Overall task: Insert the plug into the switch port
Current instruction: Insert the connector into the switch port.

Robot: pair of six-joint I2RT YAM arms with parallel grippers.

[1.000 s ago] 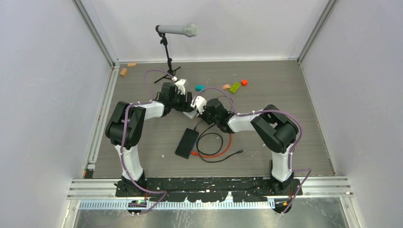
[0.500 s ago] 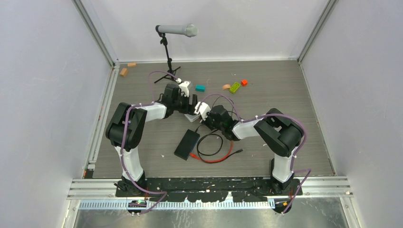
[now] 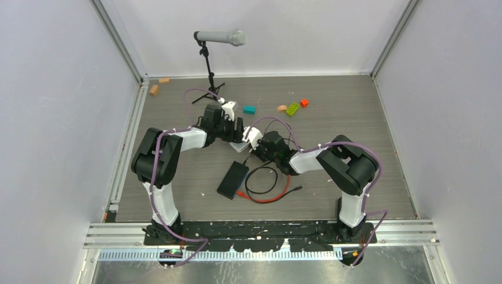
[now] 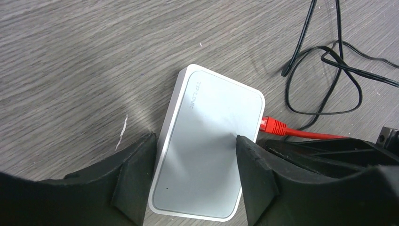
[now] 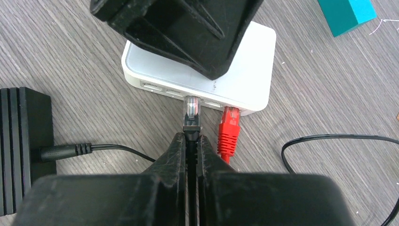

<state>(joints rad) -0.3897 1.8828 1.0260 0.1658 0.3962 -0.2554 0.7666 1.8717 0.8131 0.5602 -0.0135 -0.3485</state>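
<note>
I am finding the plug (image 5: 191, 109) held in the right gripper (image 5: 191, 136), whose jaws are pinching narrowly on the black boot just behind it. Its long axis is running in line with the fingers. The clear tip is pointing away from the wrist, straight at the switch port (image 5: 192, 98) in the side face of the white switch box (image 5: 244, 61). The tip is sitting at the port's mouth; I cannot tell whether it is entering.

The plug tip is showing as clear plastic. The box is smooth, glossy and round-cornered, lying flat on the grey wood-grain tabletop (image 5: 70, 61). A red plug (image 5: 229, 126) is occupying a port further along, with an empty port between it and the clear one.

The left gripper (image 4: 196, 139) is at the box with jaws spread wide, one finger beside the far long side and the other over the top; I cannot tell whether they are pressing it. A ribbed black box (image 5: 21, 141) with a barrel lead (image 5: 61, 151) is lying near, apart from the switch box. A teal block (image 5: 346, 14) is lying beyond.
</note>
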